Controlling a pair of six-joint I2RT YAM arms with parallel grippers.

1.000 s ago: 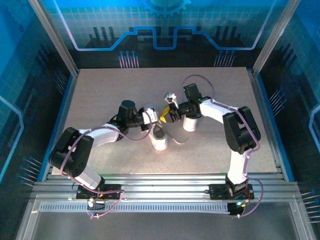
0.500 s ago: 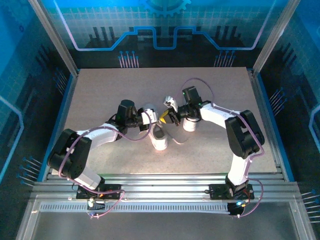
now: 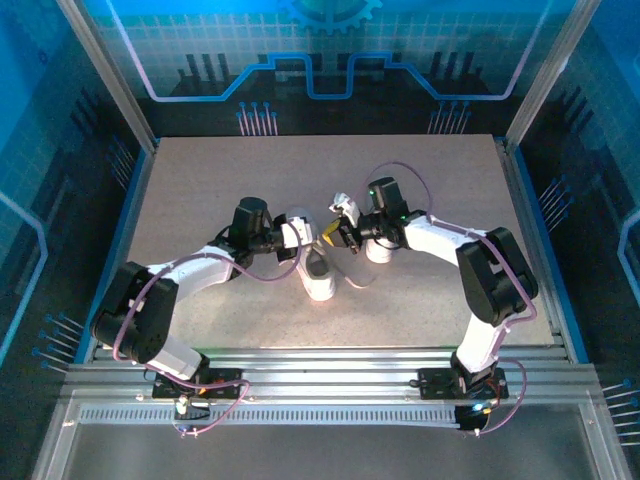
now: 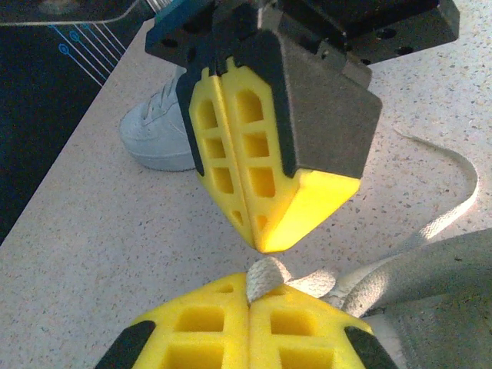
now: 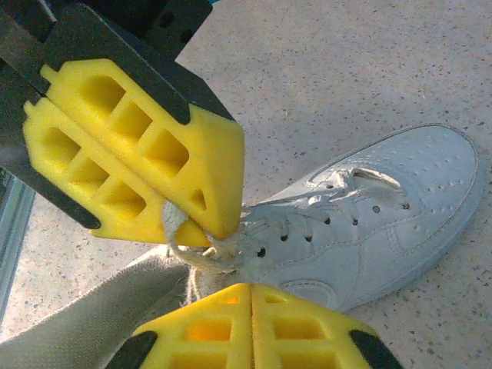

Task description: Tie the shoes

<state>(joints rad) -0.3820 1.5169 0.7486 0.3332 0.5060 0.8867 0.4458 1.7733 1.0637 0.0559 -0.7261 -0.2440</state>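
- the near shoe [image 3: 318, 280] lies close to the worktop's [image 3: 200, 180] middle, its long axis running from far edge to near edge. the far shoe [image 3: 378, 248] sits just beside it, toward the right edge.
- its flat woven lace [image 5: 207, 254] loops up from the eyelets into the left gripper [image 5: 206, 231], which is clenched on it.
- the right gripper [image 5: 250, 298] meets it tip to tip, foam pads pressed together. i cannot tell whether they nip any lace.
- the upper is smooth and perforated, the worktop speckled.

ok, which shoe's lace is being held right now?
The nearer shoe, the one closer to the arm bases: its lace is pinched in the shut left gripper. The farther shoe isn't gripped.
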